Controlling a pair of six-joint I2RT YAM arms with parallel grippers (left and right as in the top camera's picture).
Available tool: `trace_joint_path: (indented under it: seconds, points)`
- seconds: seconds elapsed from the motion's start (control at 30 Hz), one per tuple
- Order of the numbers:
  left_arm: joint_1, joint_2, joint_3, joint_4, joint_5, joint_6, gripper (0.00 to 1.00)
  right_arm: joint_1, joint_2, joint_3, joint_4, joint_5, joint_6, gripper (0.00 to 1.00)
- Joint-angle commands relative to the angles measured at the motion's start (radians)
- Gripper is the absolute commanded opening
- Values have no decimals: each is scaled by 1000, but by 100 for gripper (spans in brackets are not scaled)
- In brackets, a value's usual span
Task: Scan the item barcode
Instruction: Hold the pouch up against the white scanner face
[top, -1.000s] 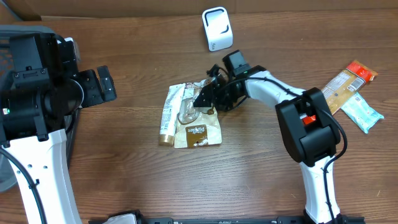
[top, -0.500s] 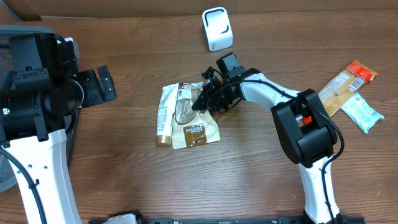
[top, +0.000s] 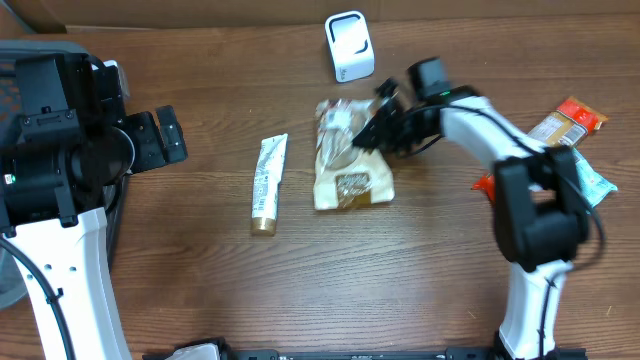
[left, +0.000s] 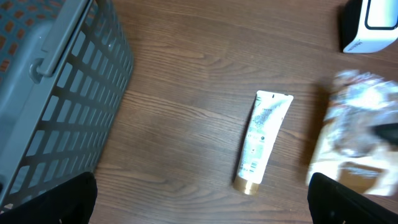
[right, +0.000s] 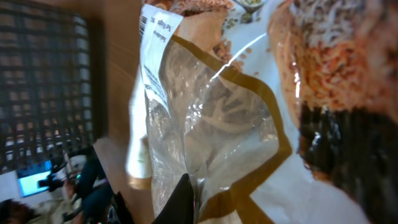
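Noted right gripper (top: 370, 127) pinched fully shut on the upper right edge of the clear-fronted bag (top: 350, 165). Logged bag just below the white scanner (top: 349, 46), apart from it; could not tell whether resting on the table (top: 420, 270) or slightly lifted. Saw tube (top: 268, 183) left of bag, not touching. Recorded left gripper (top: 170, 138) wide open, holding nothing, near grey basket (left: 56, 93). Spotted wrapped bars (top: 562, 135) at far right.

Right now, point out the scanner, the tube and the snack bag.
scanner (top: 349, 45), overhead view, on its white front face.
tube (top: 268, 180), overhead view, middle of its body.
snack bag (top: 352, 186), overhead view, on its lower label.
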Motion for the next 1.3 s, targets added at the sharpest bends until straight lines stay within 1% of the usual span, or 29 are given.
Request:
trace_joint_path:
  seconds: [0.0,0.2,0.4,0.47,0.57,0.63,0.67,0.73,0.83,0.93,0.97,1.03,1.1,1.27]
  points:
    - [4,3,-2,3,9,-6,100,-20,-183,9,-25,-18,-114,4]
    - [4,3,-2,3,9,-6,100,-29,-311,9,-112,40,-217,4]
    - [4,3,-2,3,9,-6,99,-9,-335,8,-137,88,-242,4]
    - [4,3,-2,3,9,-6,100,-2,-335,10,-129,137,-238,4]
    - [4,3,-2,3,9,-6,100,14,-335,75,-142,298,-204,3]
    - [4,3,-2,3,9,-6,99,30,-332,154,-172,422,-204,3]
    - [4,3,-2,3,9,-6,99,50,-324,246,-182,594,-204,3]
    - [4,3,-2,3,9,-6,100,76,-314,309,-167,787,-217,3]
    - [4,3,-2,3,9,-6,100,125,-307,318,-50,1102,-325,4]
    - [4,3,-2,3,9,-6,100,157,-280,306,71,1276,-435,4]
    - [4,3,-2,3,9,-6,100,161,-268,306,105,1307,-464,4]
    - [4,3,-2,3,9,-6,100,161,-234,306,174,1344,-570,4]
    - [4,3,-2,3,9,-6,100,161,-198,306,230,1346,-695,4]
    - [4,3,-2,3,9,-6,100,167,-101,306,354,1361,-936,4]
